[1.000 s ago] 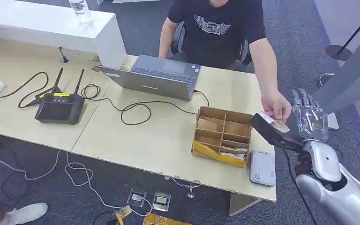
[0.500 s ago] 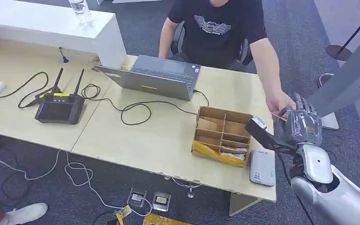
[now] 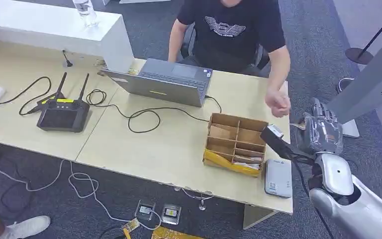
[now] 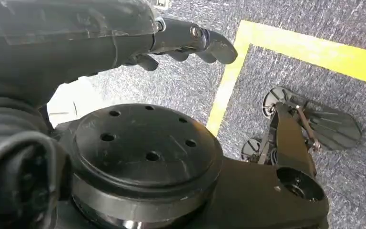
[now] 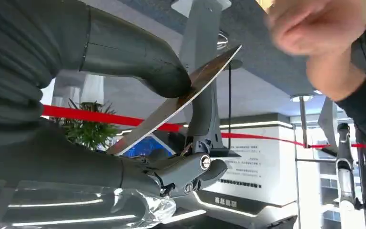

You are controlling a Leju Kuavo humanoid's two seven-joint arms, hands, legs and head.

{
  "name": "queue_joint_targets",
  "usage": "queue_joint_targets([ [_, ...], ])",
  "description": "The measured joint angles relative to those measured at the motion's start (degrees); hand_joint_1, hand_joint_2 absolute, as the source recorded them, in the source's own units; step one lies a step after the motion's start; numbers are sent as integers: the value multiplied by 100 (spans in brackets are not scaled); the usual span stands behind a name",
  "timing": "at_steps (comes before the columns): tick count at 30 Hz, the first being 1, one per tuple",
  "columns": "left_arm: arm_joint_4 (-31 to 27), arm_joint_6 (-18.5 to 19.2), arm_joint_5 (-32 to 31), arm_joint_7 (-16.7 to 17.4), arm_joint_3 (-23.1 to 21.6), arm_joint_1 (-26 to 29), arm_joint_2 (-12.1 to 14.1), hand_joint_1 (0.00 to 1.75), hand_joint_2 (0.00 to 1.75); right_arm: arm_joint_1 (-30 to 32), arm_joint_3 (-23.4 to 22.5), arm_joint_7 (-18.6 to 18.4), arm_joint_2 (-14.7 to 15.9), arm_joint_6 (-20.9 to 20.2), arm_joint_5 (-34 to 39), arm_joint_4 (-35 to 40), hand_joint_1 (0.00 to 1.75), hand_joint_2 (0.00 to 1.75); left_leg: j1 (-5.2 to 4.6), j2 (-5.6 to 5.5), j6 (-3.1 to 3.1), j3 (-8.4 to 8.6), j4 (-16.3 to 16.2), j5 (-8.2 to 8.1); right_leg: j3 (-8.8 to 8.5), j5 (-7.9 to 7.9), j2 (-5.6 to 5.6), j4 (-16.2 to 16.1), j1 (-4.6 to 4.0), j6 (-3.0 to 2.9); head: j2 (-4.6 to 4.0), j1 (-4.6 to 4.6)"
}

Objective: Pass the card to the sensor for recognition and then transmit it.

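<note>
The right hand [image 3: 321,133] is raised just off the table's right edge, beside the partitioned wooden box [image 3: 236,142]. It pinches a thin, flat, brownish card [image 5: 181,98] between its thick grey thumb [image 5: 138,59] and darker fingers [image 5: 190,171], the card standing edge-on and slanting outward. A person's hand [image 3: 278,103] hovers just beyond it, apart from the card. The left hand [image 4: 124,33] hangs over grey carpet, fingers loosely extended, holding nothing.
</note>
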State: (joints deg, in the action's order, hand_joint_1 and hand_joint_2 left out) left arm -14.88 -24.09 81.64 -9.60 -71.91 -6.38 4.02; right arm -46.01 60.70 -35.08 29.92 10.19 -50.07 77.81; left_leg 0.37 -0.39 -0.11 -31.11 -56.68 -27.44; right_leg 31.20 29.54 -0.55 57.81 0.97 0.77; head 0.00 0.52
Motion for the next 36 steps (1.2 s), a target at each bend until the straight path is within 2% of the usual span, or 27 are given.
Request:
queue_joint_targets([
  [9, 0, -17, 33, 46, 0, 8, 0, 0, 0, 345, -46, -79, 374, -241, -118, 356, 175, 175, 0, 4, 1, 1, -1, -1, 1, 0, 3, -2, 1, 0, 0, 0],
  [15, 0, 9, 2, 46, 0, 14, 0, 0, 0, 1040, -212, -107, 747, -319, -149, 730, 175, 175, 0, 5, 1, -2, -1, -2, 0, 0, -2, -3, 0, 0, 0, 0],
  [21, 0, 9, 2, 50, 0, 12, 2, 0, 0, 1435, -426, -107, 949, -354, -184, 938, 175, 175, 0, 19, -1, 1, -1, -4, 1, 0, 12, -3, 0, 0, 0, 0],
  [29, -4, 22, 4, 107, 0, 11, 2, 0, 0, 1664, -533, -90, 962, -564, -118, 984, 175, 175, 0, 19, -1, -1, 0, -4, 0, 0, 11, -2, 0, 0, 0, 2],
  [36, -7, 22, 4, 109, 0, 6, 0, 0, 0, 1670, -437, -6, 726, -603, 76, 946, 175, 175, 1, 17, -1, -4, 1, -3, 0, 0, 9, -2, -1, 0, 0, 0],
])
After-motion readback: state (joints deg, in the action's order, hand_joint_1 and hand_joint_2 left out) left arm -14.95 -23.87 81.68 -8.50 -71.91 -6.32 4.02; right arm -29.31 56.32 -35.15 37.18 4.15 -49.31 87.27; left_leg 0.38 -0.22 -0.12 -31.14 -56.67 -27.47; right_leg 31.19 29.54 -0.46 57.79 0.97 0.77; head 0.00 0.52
